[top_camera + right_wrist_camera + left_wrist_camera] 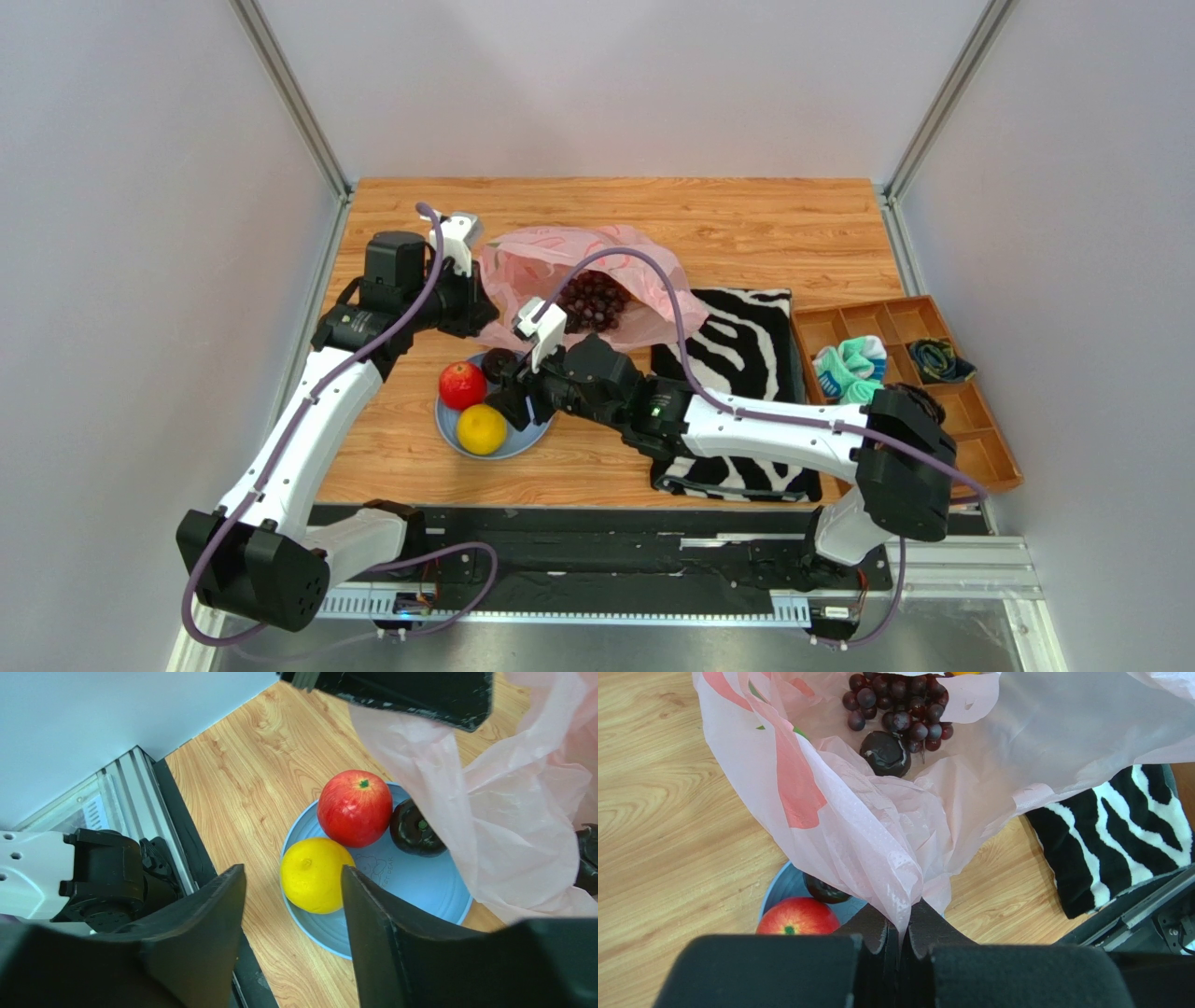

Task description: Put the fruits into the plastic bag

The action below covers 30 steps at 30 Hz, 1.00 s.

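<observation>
Left pincer [904,934]: fingers pressed together on a pinched fold of the pink plastic bag [878,833]. Inside the bag, beyond the fingertips: grape bunch [899,707] and one dark plum [885,752]. Right pincer [291,882]: spread wide, gripping nothing, above the blue plate [414,889]. Seen between its fingers: yellow citrus [316,875]. Red apple [354,807] just beyond it. Second dark plum [415,829] right of the apple, at the bag's edge. Plate rests on the desk [231,777].
</observation>
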Tool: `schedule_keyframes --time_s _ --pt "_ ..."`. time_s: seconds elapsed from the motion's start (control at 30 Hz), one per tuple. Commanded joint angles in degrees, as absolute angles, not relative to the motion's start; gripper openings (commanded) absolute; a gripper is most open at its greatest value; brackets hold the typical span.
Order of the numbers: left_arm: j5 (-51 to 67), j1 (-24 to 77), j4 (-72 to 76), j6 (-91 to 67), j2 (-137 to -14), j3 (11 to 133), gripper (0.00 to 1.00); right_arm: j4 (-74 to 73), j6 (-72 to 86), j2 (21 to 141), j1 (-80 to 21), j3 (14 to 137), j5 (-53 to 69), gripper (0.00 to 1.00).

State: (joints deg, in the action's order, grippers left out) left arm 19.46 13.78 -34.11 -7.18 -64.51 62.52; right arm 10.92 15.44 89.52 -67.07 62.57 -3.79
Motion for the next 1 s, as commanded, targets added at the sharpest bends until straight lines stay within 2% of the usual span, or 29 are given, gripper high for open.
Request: schedule_keyframes --time_s 0.0,0.33,0.47,0.97 --pt "20.0 13.5 -33.4 -7.8 -64.2 63.6 0.00 10.4 13.6 93.4 -68.7 66.5 -7.2 0.74" --pt "20.4 13.5 -33.5 -7.9 -64.2 63.6 0.00 7.1 14.9 103.4 -72.8 71.9 -14.4 0.87" --pt "20.3 13.5 -33.4 -7.9 -64.2 63.6 0.00 5.6 14.3 106.3 -73.8 74.2 -19.1 0.88" --pt "20.1 13.5 -33.5 -7.8 -64.3 63.6 0.00 0.4 16.0 115.0 -73.9 80.8 -20.1 0.89"
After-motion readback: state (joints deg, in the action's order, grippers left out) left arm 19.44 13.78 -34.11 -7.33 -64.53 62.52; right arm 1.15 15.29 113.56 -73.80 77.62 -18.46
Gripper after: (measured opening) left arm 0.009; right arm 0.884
